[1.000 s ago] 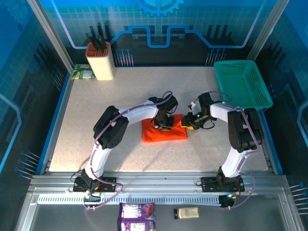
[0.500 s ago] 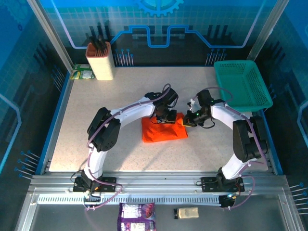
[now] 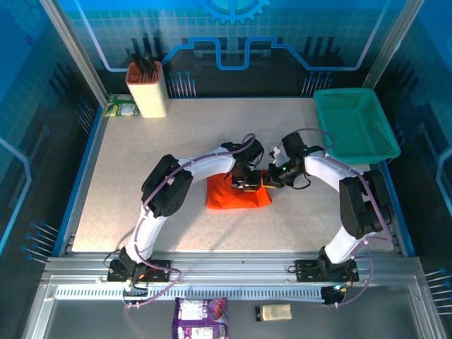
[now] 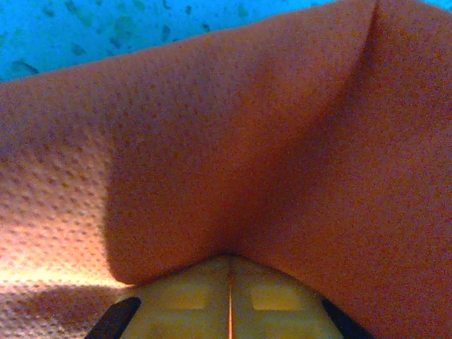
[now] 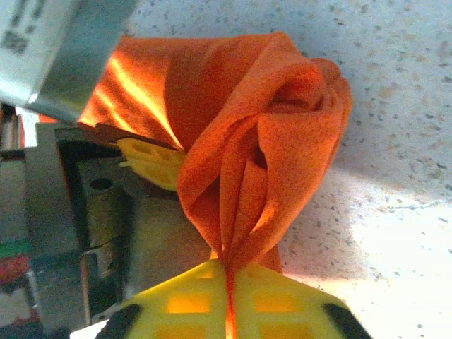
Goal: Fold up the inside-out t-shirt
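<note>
**At mid-table, both grippers pinch the orange-red shirt**

Near the middle of the speckled grey table (image 3: 120, 176), the bright orange-red inside-out t-shirt (image 3: 236, 198) of thin soft cloth lies as a compact, roughly rectangular bundle. Both arms reach in over its far right corner.

The left gripper (image 3: 248, 185) is closed on the cloth. In the left wrist view its yellow fingers (image 4: 185, 300) meet with only a thin orange line of fabric between them. The dimpled cloth rises from that seam in a smooth fold.

The right gripper (image 3: 270, 180), just beside it, is clamped on the shirt as well. In the right wrist view its yellow pads (image 5: 187, 304) press together on a bunched, layered ridge of fabric that stands up off the table. A yellow finger of the other gripper touches the same bunch from the far side.

At the back right corner sits a teal-green plastic mesh basket (image 3: 353, 123), its mesh floor in plain sight, well apart from the shirt. At the back left stands a tall tan rounded holder (image 3: 147, 93) with several dark upright handles (image 3: 145, 67) sticking out of its top. A small green-and-white packet (image 3: 120, 108) lies just beside the holder.

On the near ledge, in front of the arm bases, lie a purple printed pouch (image 3: 201, 316) and a small beige packet (image 3: 275, 311).
</note>
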